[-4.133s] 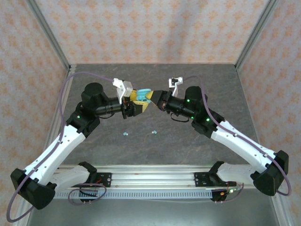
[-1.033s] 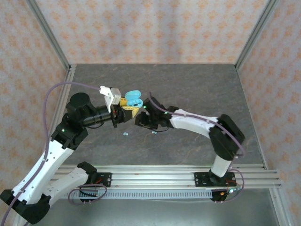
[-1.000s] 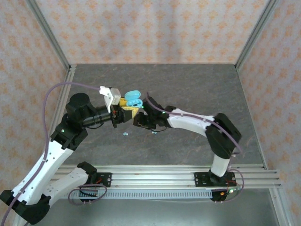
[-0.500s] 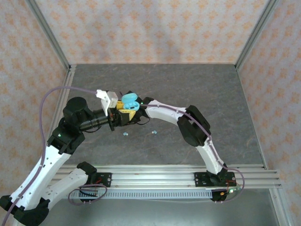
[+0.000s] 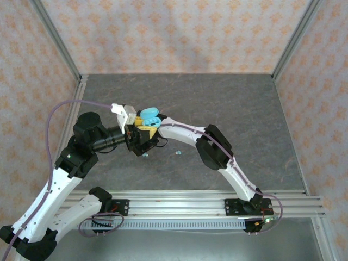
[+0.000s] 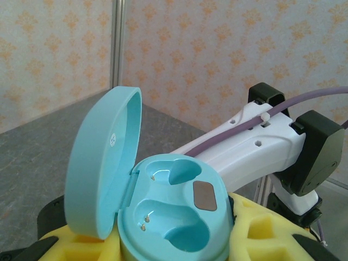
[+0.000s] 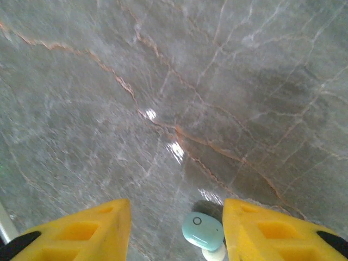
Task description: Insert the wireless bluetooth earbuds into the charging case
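The light teal charging case [image 6: 174,212] stands open, its lid [image 6: 100,163] tipped up to the left and both cradles empty. My left gripper [image 6: 174,242] is shut on the case's base with its yellow fingers [image 6: 261,228]; from above the case [image 5: 148,116] sits at the left gripper [image 5: 142,125]. My right gripper [image 7: 176,228] hangs open just above the table. One teal earbud [image 7: 203,230] lies between its fingers, close to the right finger [image 7: 277,234]. From above, that earbud [image 5: 145,154] lies below the right gripper [image 5: 143,143]; a second teal earbud [image 5: 178,153] lies to its right.
The grey marbled table [image 5: 234,109] is walled by patterned panels on three sides. My right arm [image 5: 215,149] bends across the middle toward the left. A metal rail [image 5: 179,204] runs along the near edge.
My right gripper has swung left and dropped low over the left teal earbud, its arm stretching out. The left arm has shifted slightly left, still holding the open case.
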Motion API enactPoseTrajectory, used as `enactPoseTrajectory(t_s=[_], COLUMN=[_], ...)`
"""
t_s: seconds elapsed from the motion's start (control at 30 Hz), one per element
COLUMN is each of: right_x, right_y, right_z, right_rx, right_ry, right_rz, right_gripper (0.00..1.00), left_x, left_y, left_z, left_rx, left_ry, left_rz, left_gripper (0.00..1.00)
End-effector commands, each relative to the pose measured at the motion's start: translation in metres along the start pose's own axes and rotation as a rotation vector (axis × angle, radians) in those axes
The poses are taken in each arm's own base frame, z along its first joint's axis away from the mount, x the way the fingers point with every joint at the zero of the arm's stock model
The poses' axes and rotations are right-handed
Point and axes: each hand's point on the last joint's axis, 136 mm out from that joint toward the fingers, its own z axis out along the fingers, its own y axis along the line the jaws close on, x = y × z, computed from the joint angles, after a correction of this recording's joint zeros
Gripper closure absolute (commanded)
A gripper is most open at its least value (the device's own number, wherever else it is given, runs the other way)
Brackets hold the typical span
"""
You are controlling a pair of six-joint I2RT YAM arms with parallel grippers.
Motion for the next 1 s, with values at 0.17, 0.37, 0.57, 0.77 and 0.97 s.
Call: enactPoseTrajectory(t_s=[0.17, 0.37, 0.57, 0.77, 0.97], right_x=[0.027, 0.033, 0.03, 0.025, 0.026], right_y=[-0.012, -0.02, -0.029, -0.031, -0.053], right_z=[0.004, 0.003, -0.001, -0.004, -0.023], right_rx=[0.121, 0.213, 0.276, 0.292, 0.369], right_ry=[0.111, 0.13, 0.116, 0.086, 0.037], right_rz=[-0.079, -0.088, -0.052, 0.011, 0.172], right_gripper=[0.51, 0.58, 0.67, 0.74, 0.78], left_x=[-0.002, -0.002, -0.001, -0.001, -0.003], left_y=[0.006, 0.007, 0.007, 0.008, 0.008], left_z=[-0.001, 0.0, -0.001, -0.002, -0.001], left_rx=[-0.031, -0.033, -0.034, -0.04, -0.042], left_ry=[-0.007, -0.007, -0.007, -0.008, -0.014], left_rz=[-0.001, -0.002, -0.004, -0.004, -0.003], left_gripper=[0.97, 0.97, 0.97, 0.97, 0.97])
